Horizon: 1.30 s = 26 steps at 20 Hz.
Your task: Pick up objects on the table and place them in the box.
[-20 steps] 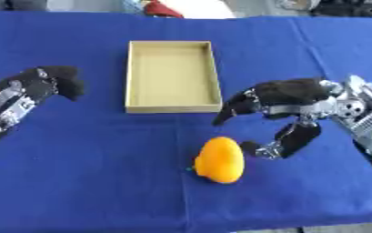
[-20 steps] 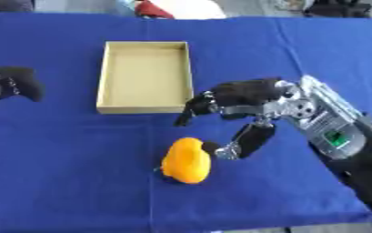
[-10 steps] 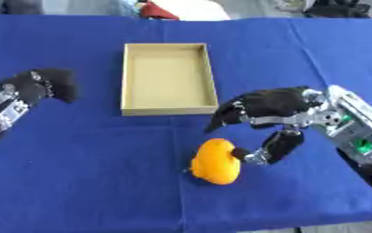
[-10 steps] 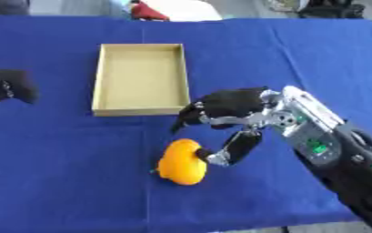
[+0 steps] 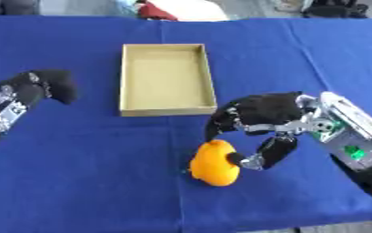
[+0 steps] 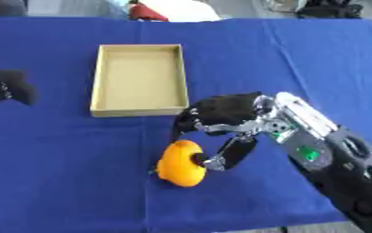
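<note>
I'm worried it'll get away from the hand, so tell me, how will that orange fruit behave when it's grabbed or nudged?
The orange fruit looks rounded and smooth, so it would probably roll on the blue cloth if nudged. It seems solid, likely keeping its shape. The right hand has its thumb against one side, so it could slip sideways.

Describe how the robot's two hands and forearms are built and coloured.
The right hand has black fingers, silver metal joints and a silver wrist; its forearm is dark with a small green mark. The left hand is black, on a black and silver forearm.
</note>
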Each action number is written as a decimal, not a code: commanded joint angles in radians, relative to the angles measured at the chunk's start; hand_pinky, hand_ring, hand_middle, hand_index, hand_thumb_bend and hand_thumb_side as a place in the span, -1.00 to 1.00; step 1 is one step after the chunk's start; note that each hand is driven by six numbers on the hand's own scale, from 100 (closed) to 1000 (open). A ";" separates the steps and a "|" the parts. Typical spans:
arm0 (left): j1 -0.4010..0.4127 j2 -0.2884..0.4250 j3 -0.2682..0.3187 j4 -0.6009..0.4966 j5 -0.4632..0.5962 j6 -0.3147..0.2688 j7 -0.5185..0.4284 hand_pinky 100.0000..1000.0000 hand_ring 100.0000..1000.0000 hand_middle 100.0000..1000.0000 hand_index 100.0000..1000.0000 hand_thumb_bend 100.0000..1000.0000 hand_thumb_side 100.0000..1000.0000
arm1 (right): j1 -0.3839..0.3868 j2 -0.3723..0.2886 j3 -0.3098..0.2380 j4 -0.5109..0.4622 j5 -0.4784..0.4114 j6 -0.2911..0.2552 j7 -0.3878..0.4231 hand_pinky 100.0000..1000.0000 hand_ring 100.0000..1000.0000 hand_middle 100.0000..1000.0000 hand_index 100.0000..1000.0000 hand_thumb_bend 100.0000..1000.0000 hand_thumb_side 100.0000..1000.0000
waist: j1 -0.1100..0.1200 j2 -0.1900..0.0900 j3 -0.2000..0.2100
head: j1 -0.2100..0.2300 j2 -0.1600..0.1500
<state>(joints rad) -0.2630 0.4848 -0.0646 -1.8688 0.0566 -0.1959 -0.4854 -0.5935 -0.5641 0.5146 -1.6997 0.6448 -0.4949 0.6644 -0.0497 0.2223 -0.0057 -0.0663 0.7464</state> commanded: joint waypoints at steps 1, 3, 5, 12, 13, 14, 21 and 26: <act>-0.012 0.013 0.003 -0.010 0.001 -0.001 -0.003 0.35 0.39 0.32 0.75 -1.00 0.91 | -0.019 -0.003 -0.006 -0.015 0.032 -0.104 0.075 0.68 0.70 0.57 0.54 -1.00 -0.52 | 0.006 -0.015 0.000 | -0.007 -0.008; -0.012 0.012 0.002 -0.010 0.001 -0.001 -0.003 0.36 0.39 0.32 0.75 -1.00 0.91 | -0.023 0.004 -0.004 -0.011 0.043 -0.110 0.065 0.67 0.69 0.56 0.49 -1.00 -0.52 | 0.006 -0.015 0.001 | -0.010 -0.009; -0.013 0.012 0.002 -0.010 0.002 0.000 -0.004 0.36 0.39 0.32 0.75 -1.00 0.91 | -0.025 0.011 -0.003 -0.004 0.051 -0.114 0.049 0.66 0.67 0.54 0.42 -1.00 -0.53 | 0.006 -0.015 0.001 | -0.010 -0.010; -0.014 0.011 0.003 -0.011 0.003 0.000 -0.003 0.36 0.40 0.32 0.75 -1.00 0.93 | -0.025 0.036 -0.017 0.042 0.086 -0.125 -0.123 0.55 0.42 0.28 -0.11 -1.00 -0.62 | 0.009 -0.014 0.002 | -0.013 -0.014; -0.014 0.011 0.003 -0.011 0.003 0.000 -0.003 0.36 0.40 0.32 0.75 -1.00 0.93 | -0.026 0.040 -0.020 0.050 0.095 -0.126 -0.162 0.54 0.40 0.26 -0.18 -1.00 -0.63 | 0.009 -0.015 0.002 | -0.013 -0.014; -0.014 0.010 0.003 -0.011 0.004 0.000 -0.003 0.36 0.40 0.32 0.75 -1.00 0.93 | -0.027 0.042 -0.021 0.059 0.105 -0.126 -0.200 0.53 0.38 0.22 -0.32 -1.00 -0.65 | 0.009 -0.015 0.003 | -0.014 -0.015; -0.011 0.012 0.004 -0.011 0.008 0.002 -0.002 0.36 0.40 0.32 0.75 -1.00 0.92 | -0.067 0.023 -0.053 0.088 0.106 -0.094 -0.363 0.52 0.35 0.20 -0.42 -1.00 -0.73 | 0.006 -0.022 -0.003 | -0.011 -0.014; -0.011 0.014 0.004 -0.012 0.011 0.003 -0.002 0.36 0.40 0.32 0.75 -1.00 0.92 | -0.138 -0.038 -0.082 0.071 0.045 -0.050 -0.368 0.54 0.36 0.23 -0.40 -1.00 -0.71 | 0.003 -0.025 -0.001 | -0.009 -0.015</act>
<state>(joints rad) -0.2643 0.4843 -0.0648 -1.8688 0.0645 -0.1943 -0.4875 -0.7099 -0.5630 0.4549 -1.6086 0.7094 -0.5558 0.3005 -0.0494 0.2153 -0.0061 -0.0749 0.7407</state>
